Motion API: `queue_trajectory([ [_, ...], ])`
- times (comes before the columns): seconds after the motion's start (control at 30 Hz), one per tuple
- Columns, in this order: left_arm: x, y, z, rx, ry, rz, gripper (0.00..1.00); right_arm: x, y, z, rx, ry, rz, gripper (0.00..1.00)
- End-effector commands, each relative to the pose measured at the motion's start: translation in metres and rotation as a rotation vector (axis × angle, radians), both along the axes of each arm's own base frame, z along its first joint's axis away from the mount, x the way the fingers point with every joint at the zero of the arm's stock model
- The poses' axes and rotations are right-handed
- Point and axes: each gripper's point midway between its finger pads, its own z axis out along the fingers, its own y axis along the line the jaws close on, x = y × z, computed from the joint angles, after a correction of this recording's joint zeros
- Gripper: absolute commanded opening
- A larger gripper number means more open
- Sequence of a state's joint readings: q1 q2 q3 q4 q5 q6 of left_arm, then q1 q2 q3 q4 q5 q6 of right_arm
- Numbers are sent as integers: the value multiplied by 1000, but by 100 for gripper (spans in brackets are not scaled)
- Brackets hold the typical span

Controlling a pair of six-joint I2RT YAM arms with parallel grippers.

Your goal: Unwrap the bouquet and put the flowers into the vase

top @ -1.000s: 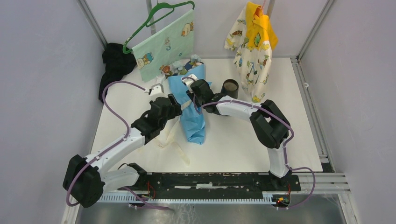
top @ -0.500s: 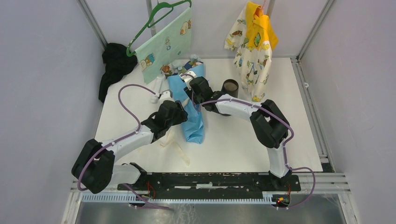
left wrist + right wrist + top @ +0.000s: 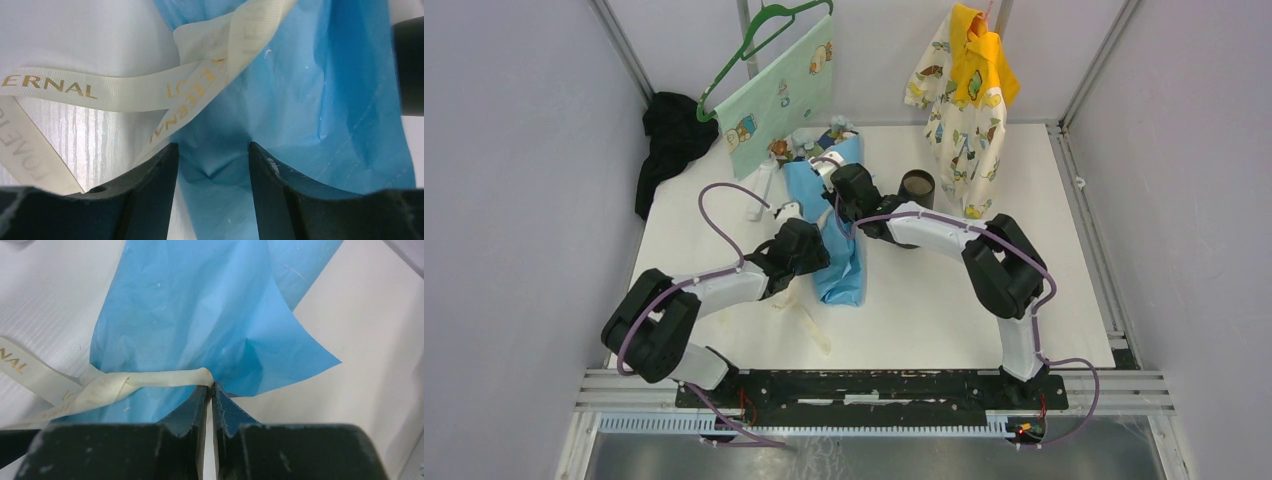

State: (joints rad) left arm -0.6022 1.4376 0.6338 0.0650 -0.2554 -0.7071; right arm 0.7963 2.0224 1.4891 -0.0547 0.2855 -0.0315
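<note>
- Bouquet (image 3: 836, 230) lay flat at the middle of the bench (image 3: 944, 300), between the two arms. Its long axis ran near to far.
- Its wide end, with the flowers (image 3: 822, 142), pointed away from the arm bases, and its narrow tip pointed toward them.
- The right pincer (image 3: 211, 390) sat at the tied waist. Its jaws were together, pinching the end of the cream ribbon (image 3: 150, 380), which ran from the tips across the blue paper to the knot.
- The left pincer (image 3: 212, 167) stood on the bouquet's left flank, jaws apart astride a fold of paper, gripping nothing.
- The vase (image 3: 916, 185) stood upright just right of the wide end, nearer the right arm.
- Freeing the knot likely called for a pull across the long axis, not along it.
</note>
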Motion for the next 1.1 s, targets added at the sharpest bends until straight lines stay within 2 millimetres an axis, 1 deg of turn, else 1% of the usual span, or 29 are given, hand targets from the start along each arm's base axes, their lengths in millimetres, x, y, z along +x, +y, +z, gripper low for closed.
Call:
queue_trajectory([
  [0.0, 10, -8, -3, -36, -6, 22, 60, 3, -2, 78, 143, -130, -16, 12],
  [0.07, 11, -8, -9, -23, 6, 26, 60, -4, -8, 97, 171, -158, -15, 12],
  [0.17, 11, -6, -18, -4, 24, 32, 60, -12, -19, 117, 194, -190, -21, 13],
  [0.33, 12, -6, -27, 14, 43, 35, 60, -29, -40, 151, 235, -239, -37, 13],
  [0.4, 13, -6, -29, 19, 47, 35, 60, -37, -50, 171, 265, -274, -42, 13],
  [0.47, 13, -7, -30, 23, 51, 35, 60, -43, -56, 180, 266, -291, -32, 16],
  [0.5, 14, -7, -30, 23, 51, 35, 59, -45, -57, 180, 252, -287, -26, 24],
  [0.57, 14, -6, -28, 22, 45, 36, 59, -46, -54, 171, 218, -264, 3, 40],
  [0.6, 14, -6, -27, 21, 42, 36, 59, -46, -50, 163, 206, -250, 20, 45],
  [0.63, 15, -5, -25, 22, 38, 39, 59, -45, -47, 150, 195, -226, 26, 49],
  [0.77, 14, 1, -14, 31, 22, 62, 59, -45, -38, 101, 152, -132, 49, 51],
  [0.8, 14, 3, -7, 26, 5, 72, 59, -46, -33, 91, 144, -110, 69, 52],
  [0.93, 12, 15, 14, 22, -49, 113, 60, -46, -18, 65, 109, -46, 123, 53],
  [1.07, 10, 24, 29, 23, -85, 144, 60, -40, -8, 49, 78, -8, 144, 55],
])
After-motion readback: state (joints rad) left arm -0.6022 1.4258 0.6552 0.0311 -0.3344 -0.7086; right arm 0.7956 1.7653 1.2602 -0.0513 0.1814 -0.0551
